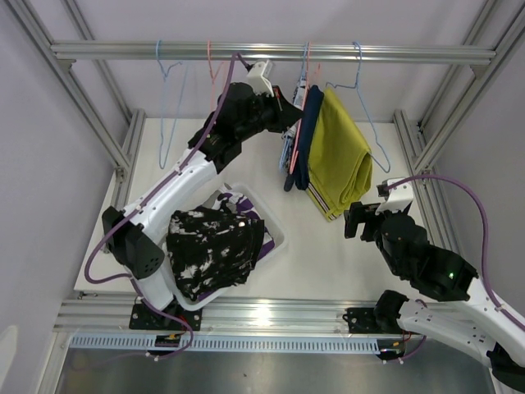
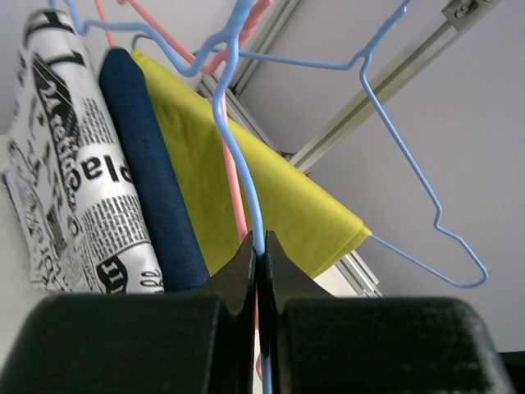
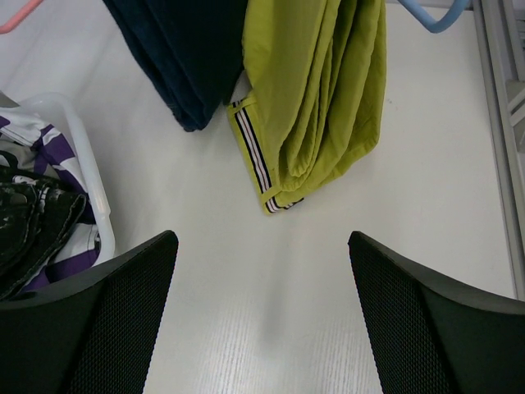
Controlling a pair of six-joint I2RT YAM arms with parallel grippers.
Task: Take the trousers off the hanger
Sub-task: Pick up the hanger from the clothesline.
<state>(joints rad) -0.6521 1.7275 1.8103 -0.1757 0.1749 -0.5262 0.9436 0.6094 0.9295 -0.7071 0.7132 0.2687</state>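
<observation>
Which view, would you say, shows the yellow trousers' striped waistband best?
Right wrist: the striped waistband hangs close and unobstructed. Top external shows it small; left wrist shows only the yellow trousers' plain cloth.

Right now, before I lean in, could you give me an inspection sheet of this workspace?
Surface: white table carrying a white basket.
Job's things: newsprint trousers, navy trousers and mustard trousers hang on hangers; black-and-white trousers lie over purple camouflage trousers in the basket.
Clutter: nothing seen.
Claws: left claw shut on a blue hanger wire; right claw open above the table, holding nothing.
Cables: a purple cable runs along each arm.
Surroundings: aluminium frame with rail; one empty blue hanger at left.
</observation>
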